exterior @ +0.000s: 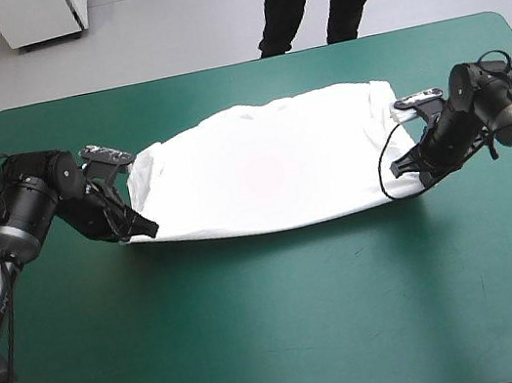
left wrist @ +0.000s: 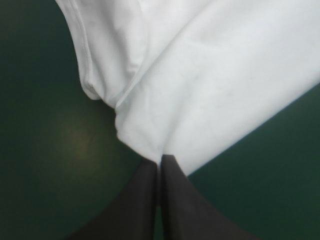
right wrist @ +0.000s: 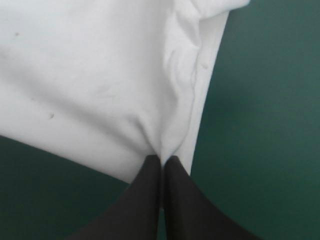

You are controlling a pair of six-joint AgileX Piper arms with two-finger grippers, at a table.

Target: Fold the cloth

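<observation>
The white T-shirt (exterior: 266, 165) lies spread across the middle of the teal-green table, its near edge stretched between the two arms. My left gripper (exterior: 146, 228) pinches the near left corner; in the left wrist view the black fingers meet on the T-shirt (left wrist: 200, 85) at the gripper (left wrist: 160, 159). My right gripper (exterior: 398, 166) holds the near right corner; in the right wrist view the T-shirt (right wrist: 100, 75) bunches into small folds where the gripper (right wrist: 161, 159) bites it.
Bare teal-green cover (exterior: 289, 324) stretches from the T-shirt toward the table's near edge. A narrower strip of cover (exterior: 123, 111) lies beyond the T-shirt up to the far edge.
</observation>
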